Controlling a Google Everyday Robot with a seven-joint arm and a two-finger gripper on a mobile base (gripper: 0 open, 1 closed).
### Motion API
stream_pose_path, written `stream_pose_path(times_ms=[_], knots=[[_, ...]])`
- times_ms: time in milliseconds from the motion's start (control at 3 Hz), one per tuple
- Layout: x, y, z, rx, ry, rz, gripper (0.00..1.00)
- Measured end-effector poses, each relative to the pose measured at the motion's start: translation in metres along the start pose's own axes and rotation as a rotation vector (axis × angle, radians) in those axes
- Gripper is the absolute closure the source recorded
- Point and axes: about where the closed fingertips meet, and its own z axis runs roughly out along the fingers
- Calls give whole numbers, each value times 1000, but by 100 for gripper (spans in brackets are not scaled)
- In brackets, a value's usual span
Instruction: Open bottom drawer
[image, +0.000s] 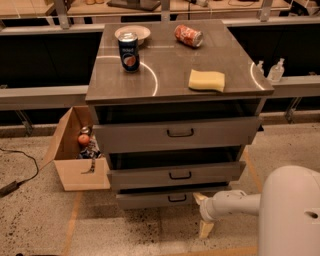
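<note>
Just right of bottom drawer (145, 200), near its black handle (176, 198): gripper (202, 214) spread open, holding nothing. Apparently not opened yet; pending: grasp handle, pull outward.

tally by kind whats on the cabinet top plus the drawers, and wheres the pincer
cans: 2, blue can upright, red can on its side
plate: 1
sponge: 1
drawers: 3, top drawer, middle drawer, bottom drawer
total: 7
pincer: low, by the bottom drawer's right end

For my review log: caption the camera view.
Open gripper hovers low beside bottom drawer, short of its black handle.
</note>
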Motion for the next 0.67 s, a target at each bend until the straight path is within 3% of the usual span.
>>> stream_pose_path(times_ms=[667], knots=[[37,-21,27,17,75,-32,0]])
